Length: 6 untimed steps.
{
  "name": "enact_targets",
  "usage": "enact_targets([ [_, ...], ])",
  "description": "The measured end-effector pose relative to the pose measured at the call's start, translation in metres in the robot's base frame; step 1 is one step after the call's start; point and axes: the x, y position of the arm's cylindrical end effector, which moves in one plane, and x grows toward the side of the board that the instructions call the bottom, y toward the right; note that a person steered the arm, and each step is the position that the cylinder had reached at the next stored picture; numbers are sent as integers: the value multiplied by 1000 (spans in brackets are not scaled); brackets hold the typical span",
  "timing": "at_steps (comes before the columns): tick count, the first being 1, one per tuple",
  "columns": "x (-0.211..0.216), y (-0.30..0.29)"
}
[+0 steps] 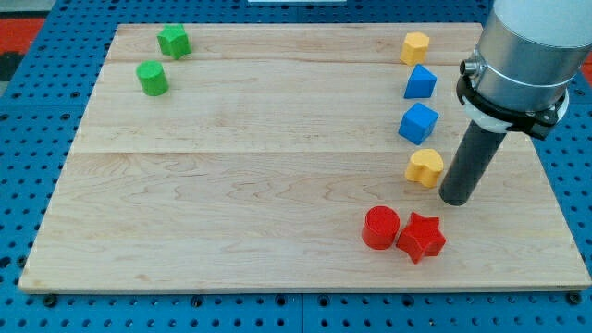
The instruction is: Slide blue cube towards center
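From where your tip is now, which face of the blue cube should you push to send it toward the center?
Push the blue cube's right face, coming from the view's right. My tip sits below and right of it, beside the yellow block, so it should first move up level with the cube, probably.

The arm comes in from the view's top right — a broad grey cylindrical body, cut off by the frame edge, ringed at its lower end by a black collar. From that collar a straight dark rod hangs down, leaning slightly toward the view's left as it descends. My tip [459,199] rests at table height on the right side of the scene, a little nearer than mid-depth — its rounded end fully in sight.
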Motion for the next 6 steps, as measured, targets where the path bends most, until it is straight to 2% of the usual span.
enact_targets([
  [2,2,3],
  [3,15,63],
  [4,-29,80],
  [5,-88,31],
  [6,-102,-25],
])
